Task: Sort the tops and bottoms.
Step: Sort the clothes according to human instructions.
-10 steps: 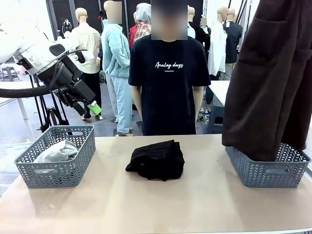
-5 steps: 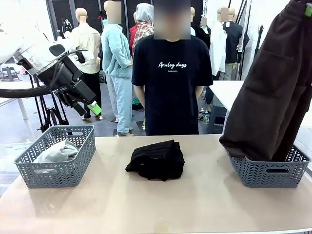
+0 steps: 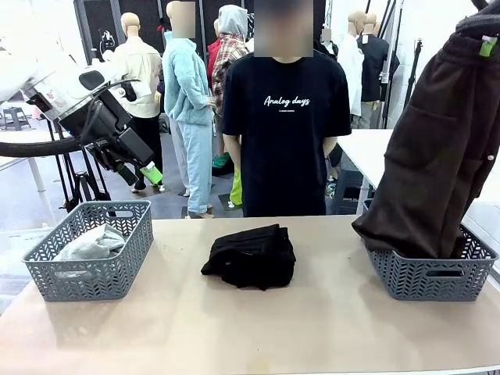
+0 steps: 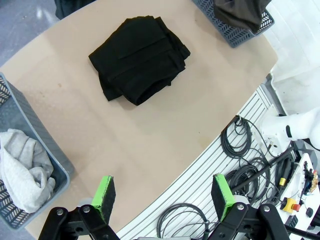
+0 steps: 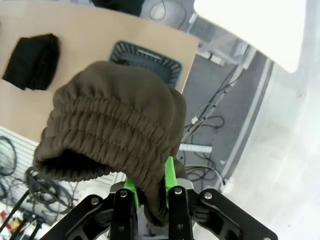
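Observation:
Dark brown trousers (image 3: 437, 164) hang by their elastic waistband from my right gripper (image 3: 487, 39), which is shut on them high at the right. Their lower end rests in the right grey basket (image 3: 430, 283). The right wrist view shows the bunched waistband (image 5: 112, 125) pinched between the green pads of the right gripper (image 5: 150, 184), above that basket (image 5: 147, 59). A folded black garment (image 3: 251, 255) lies mid-table, seen also as a black bundle (image 4: 139, 59). A light grey top (image 3: 92, 243) lies in the left basket (image 3: 86, 279). My left gripper (image 3: 141, 175) hangs open above that basket, the left gripper (image 4: 163, 194) holding nothing.
A person in a black T-shirt (image 3: 285, 133) stands at the far edge, hands down. The near table edge (image 4: 165, 180) borders a slatted rail with coiled cables (image 4: 240, 150). Bare tabletop (image 3: 250, 328) lies between the two baskets.
My right gripper has lowered the brown trousers, so they now drape into the right basket. The person has stepped slightly right. The left arm has not moved.

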Available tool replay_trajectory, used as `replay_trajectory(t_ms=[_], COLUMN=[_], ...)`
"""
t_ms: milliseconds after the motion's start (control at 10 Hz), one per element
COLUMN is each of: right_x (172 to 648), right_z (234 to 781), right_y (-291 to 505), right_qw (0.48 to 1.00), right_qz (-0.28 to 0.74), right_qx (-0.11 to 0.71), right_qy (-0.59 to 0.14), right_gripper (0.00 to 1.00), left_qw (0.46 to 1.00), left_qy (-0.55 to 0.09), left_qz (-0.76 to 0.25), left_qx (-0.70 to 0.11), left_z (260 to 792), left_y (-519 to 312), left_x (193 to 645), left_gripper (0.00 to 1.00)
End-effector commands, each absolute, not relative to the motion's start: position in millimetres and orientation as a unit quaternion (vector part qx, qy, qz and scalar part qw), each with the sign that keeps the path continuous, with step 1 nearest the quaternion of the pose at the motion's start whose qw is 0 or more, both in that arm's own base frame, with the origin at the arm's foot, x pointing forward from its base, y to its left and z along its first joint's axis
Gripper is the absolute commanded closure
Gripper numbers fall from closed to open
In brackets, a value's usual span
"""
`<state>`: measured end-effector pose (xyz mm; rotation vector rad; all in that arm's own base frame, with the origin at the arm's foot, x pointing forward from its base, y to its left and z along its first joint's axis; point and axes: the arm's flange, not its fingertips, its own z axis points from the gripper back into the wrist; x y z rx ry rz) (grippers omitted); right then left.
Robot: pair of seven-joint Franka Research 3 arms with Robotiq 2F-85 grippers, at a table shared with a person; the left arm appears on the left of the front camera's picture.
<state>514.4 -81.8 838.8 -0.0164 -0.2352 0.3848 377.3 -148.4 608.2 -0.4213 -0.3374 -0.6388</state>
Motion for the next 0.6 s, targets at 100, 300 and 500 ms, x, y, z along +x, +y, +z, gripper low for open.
replay_trajectory(t_ms=[100, 300, 500], right_x=[504.4, 535.6, 593.9], right_z=[848.4, 835.3, 785.2], right_y=[-80.2, -96.9, -124.1], right_qw=[0.973, 0.974, 0.966], right_qz=[0.190, 0.204, 0.227], right_qx=[-0.013, 0.033, 0.109], right_qy=[-0.127, -0.097, -0.052], right_gripper=[1.00, 1.00, 1.00], left_qw=[0.913, 0.913, 0.913], left_qy=[-0.165, -0.165, -0.165], left_qz=[-0.309, -0.309, -0.309], left_qx=[-0.207, -0.207, -0.207], left_z=[609.5, 609.5, 609.5], left_y=[-148.4, -148.4, -148.4], left_x=[377.1, 377.1, 377.1], left_gripper=[0.00, 0.00, 0.00])
